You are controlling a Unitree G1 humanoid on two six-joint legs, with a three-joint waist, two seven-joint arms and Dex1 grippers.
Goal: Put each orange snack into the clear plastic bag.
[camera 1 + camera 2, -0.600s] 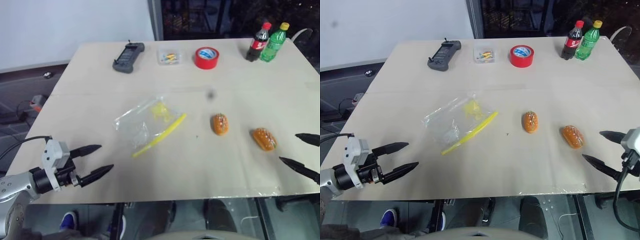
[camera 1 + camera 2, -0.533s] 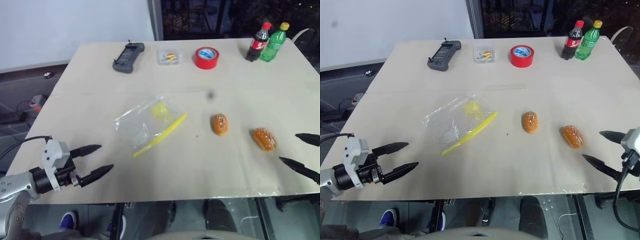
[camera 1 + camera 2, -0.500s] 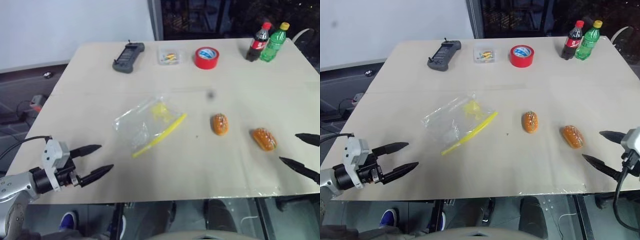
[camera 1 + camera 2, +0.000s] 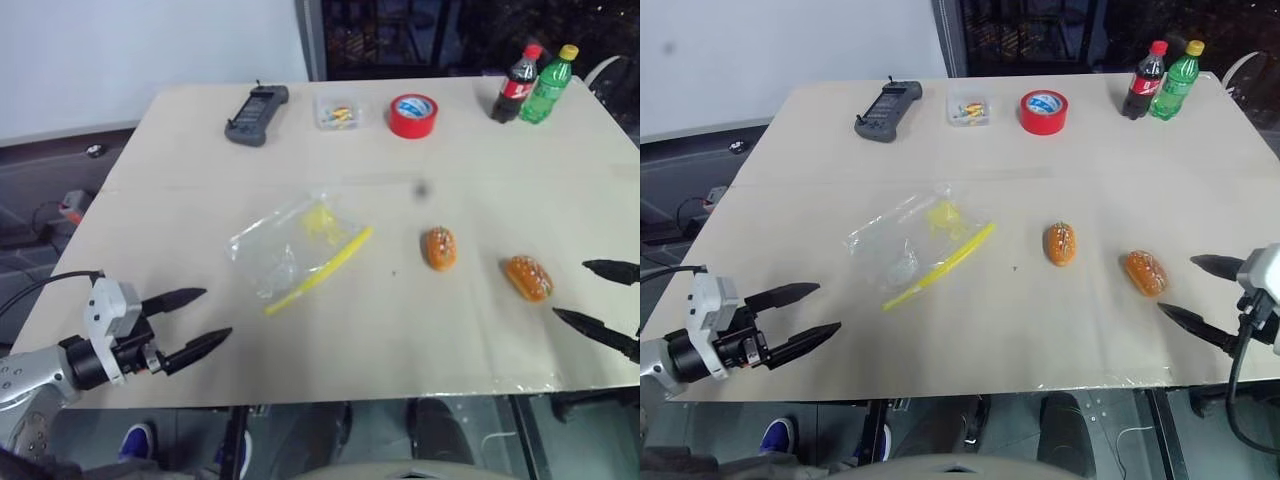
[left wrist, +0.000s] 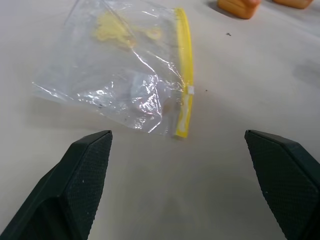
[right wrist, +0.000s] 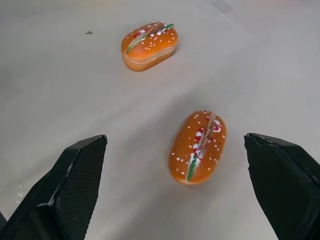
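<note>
Both grippers [image 4: 795, 315] [image 4: 1200, 290] gape empty; orange snacks [image 6: 197, 146] look light, smooth, likely slippery — pinch across the middle; clear plastic bag [image 4: 290, 245] flimsy, lift near yellow seal.

Two orange snacks [image 4: 1061, 243] [image 4: 1145, 272], speckled, lie apart on the table; the clear plastic bag [image 4: 912, 243], yellow-sealed, lies flat and crinkled to their left.

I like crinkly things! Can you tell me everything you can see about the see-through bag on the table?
The clear plastic bag is thin, crinkly and shiny, with a yellow seal strip along one edge and a small yellow print showing through. It lies flat on the table, a bit wrinkled. Neither orange snack is in it, and nothing but the table touches it.
</note>
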